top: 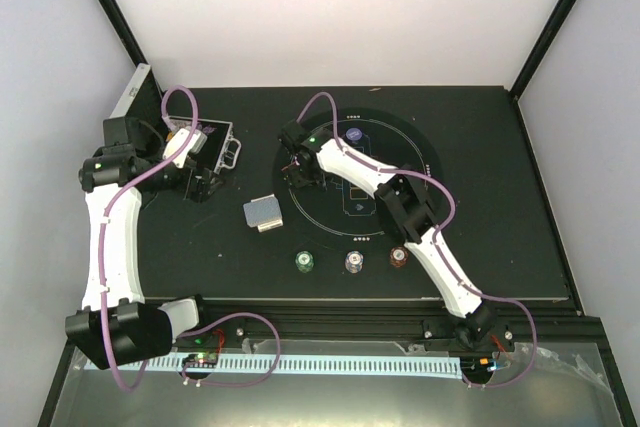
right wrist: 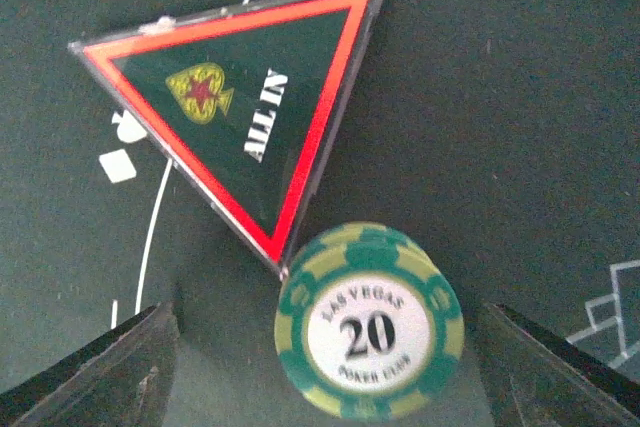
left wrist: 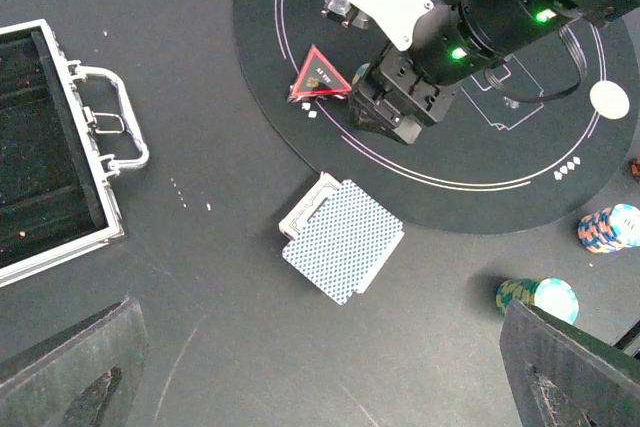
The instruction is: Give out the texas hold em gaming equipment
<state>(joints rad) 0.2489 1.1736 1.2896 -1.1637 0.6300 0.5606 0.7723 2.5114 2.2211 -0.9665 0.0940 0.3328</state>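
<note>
— Where is our right gripper [right wrist: 322, 319] in relation to the round black mat [top: 330, 211]?

— We have it low over the mat's left part, just inside the rim. Its fingers [right wrist: 95, 372] are spread. A short pile of green chips [right wrist: 370, 335] sits on the mat between them with a gap on either side, so we are gripping nothing.

— And the red triangle marker [right wrist: 250, 112]?

— It lies flat on the mat beside that pile, and its label reads ALL IN. One corner comes up to the pile's rim, but we cannot tell whether they touch.

— What of our left gripper [left wrist: 315, 347]?

— It is off the mat, out past its left rim, with the jaws at full spread above the bare table [left wrist: 230, 347].

— Where do we see the playing cards [left wrist: 345, 239]?

— They are in one pack, grey-blue backs up, on the table just outside the mat's left near rim. That puts them between the mat and the silver case [left wrist: 60, 167], which lies open, apart from the mat.

— The other chips?

— We count three in a row just outside the mat's near rim: a green stack [top: 304, 261], a white stack [top: 355, 262] and a brown-red stack [top: 398, 259].

— And the discs?

— We see a blue disc [top: 354, 133] on the far part of the mat and a white disc [left wrist: 609, 99] on the mat's printed ring.
</note>
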